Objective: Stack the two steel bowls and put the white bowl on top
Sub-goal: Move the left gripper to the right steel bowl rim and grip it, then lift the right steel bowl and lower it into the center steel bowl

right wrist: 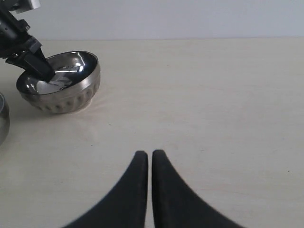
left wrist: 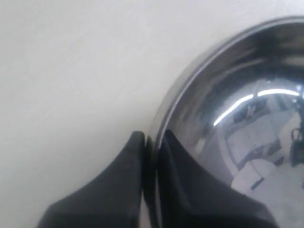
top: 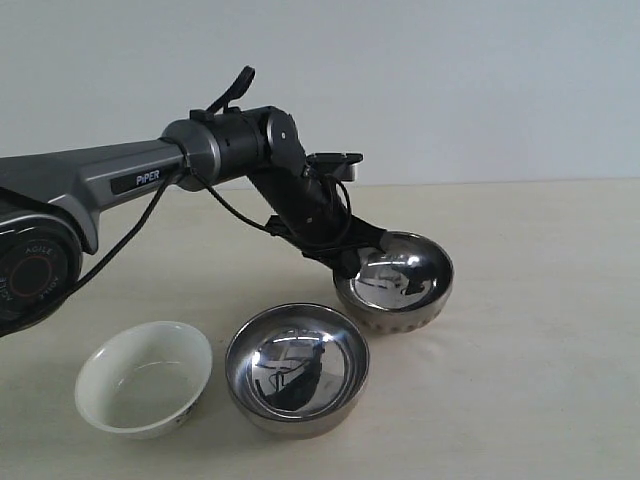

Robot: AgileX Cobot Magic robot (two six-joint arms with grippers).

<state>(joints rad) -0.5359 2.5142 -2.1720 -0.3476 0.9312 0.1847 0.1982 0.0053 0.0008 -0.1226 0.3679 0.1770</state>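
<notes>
**On the tabletop, one bowl gripped, nothing stacked yet**

Exterior view. Three bowls, none nested. White bowl (top: 145, 378) at the left, smooth steel bowl (top: 297, 365) just beside it in the middle, ribbed steel bowl (top: 410, 285) behind and to the right, all on the pale tabletop (top: 540, 360). Left gripper (top: 352, 262) down on the left rim of the ribbed steel bowl, that bowl tipped. No sign of the right gripper here. By judgement, only the first step in hand: one steel bowl yet to go into the other, then the white bowl on top, so both placements left to do.

Left wrist view. Makes plain what the exterior view hides behind dark metal: left gripper (left wrist: 149, 137) with jaws clenched on the rim of the ribbed steel bowl (left wrist: 237, 118), one finger outside the wall, one inside. Nothing of the other two bowls.

Right wrist view. Right gripper (right wrist: 149, 154) raised over bare tabletop, jaws pressed nearly together on nothing, well apart from every bowl. Ribbed steel bowl (right wrist: 66, 90) seen side-on and tilted, its base apparently touching the tabletop, though hard to say for sure. Sliver of the smooth steel bowl (right wrist: 2, 121) at the picture's edge. White bowl out of sight.
</notes>
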